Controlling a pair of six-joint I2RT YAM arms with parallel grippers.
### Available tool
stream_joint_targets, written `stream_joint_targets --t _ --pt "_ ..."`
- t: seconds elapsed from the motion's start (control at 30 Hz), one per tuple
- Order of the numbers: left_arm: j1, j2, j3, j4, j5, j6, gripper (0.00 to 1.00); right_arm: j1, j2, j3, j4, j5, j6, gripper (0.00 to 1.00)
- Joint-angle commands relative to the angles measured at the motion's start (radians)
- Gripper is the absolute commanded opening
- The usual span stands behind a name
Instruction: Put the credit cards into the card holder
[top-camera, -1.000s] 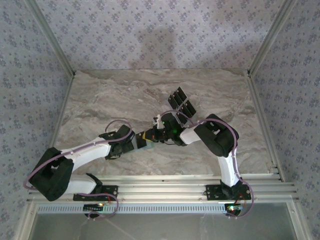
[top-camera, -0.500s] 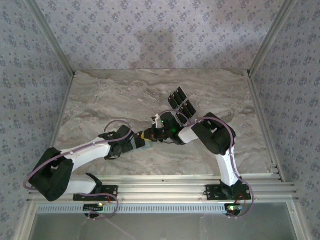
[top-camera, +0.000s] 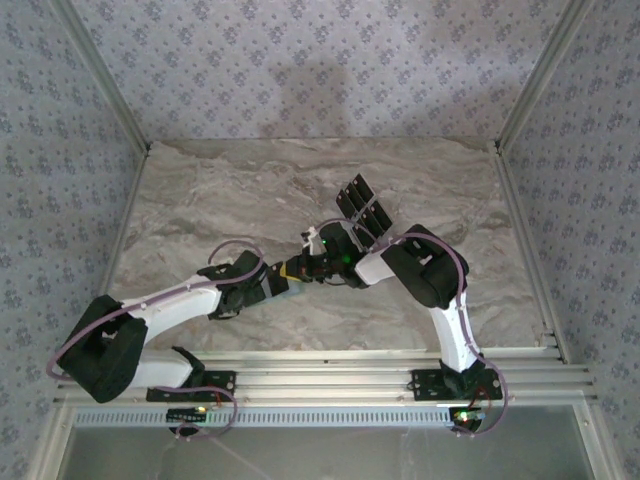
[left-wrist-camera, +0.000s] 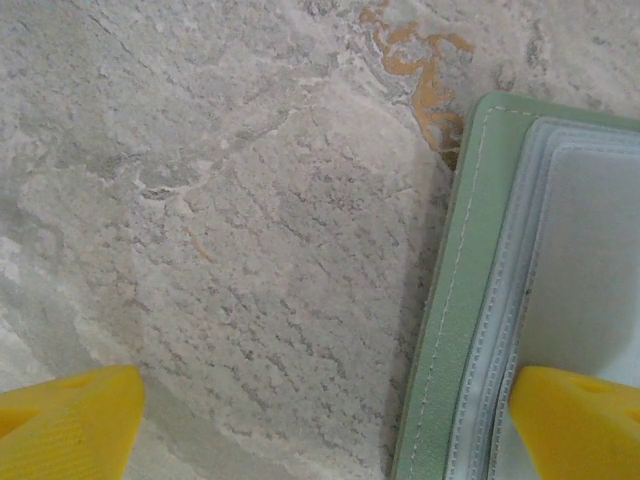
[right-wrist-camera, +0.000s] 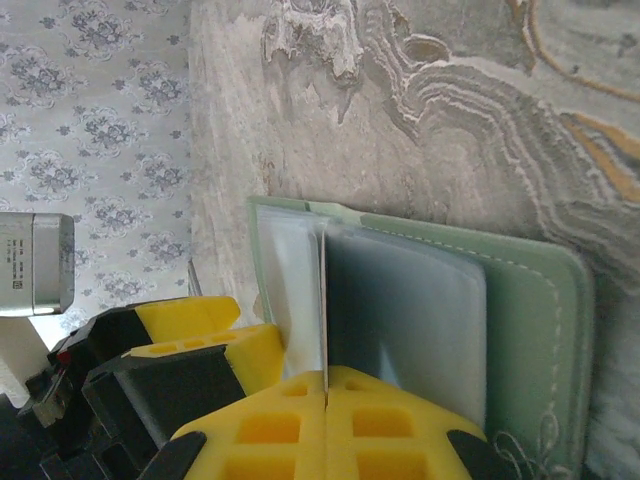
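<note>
A: Any of the card holder (left-wrist-camera: 455, 300) cropped?
B: Cut by the right and lower edges at the left wrist; lower part buried under the right gripper (right-wrist-camera: 325, 400) at the right wrist.
A: From above?
B: Too small, mostly under both grippers.
A: Between the right fingers?
B: A thin sheet (right-wrist-camera: 323, 300), edge-on; card or sleeve, cannot tell.
A: And the left gripper (left-wrist-camera: 320, 420)?
B: Yellow fingertips (left-wrist-camera: 70, 420) clipped by the bottom edge.

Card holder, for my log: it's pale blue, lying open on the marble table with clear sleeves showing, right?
Not blue: the card holder is pale green, as the right wrist view shows. It does lie open on the marble table, clear sleeves showing.
</note>
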Motion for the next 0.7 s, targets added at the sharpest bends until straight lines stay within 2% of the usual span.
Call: stream_joint_targets --t 0.0,0.27,0.67 --pt "-0.003 0.017 -0.042 -0.083 0.026 -0.004 0.96 0.036 0.034 0.024 -0.023 -0.031 0.006 0.00" --pt "0.004 -0.014 -0.014 -0.189 -0.023 -0.021 0.97 0.023 0.033 -0.007 -0.037 -0.002 0.014 0.00" --pt "0.011 0.042 -0.015 -0.161 -0.003 -0.020 0.97 0.020 0.033 -0.004 -0.040 -0.012 0.017 0.00"
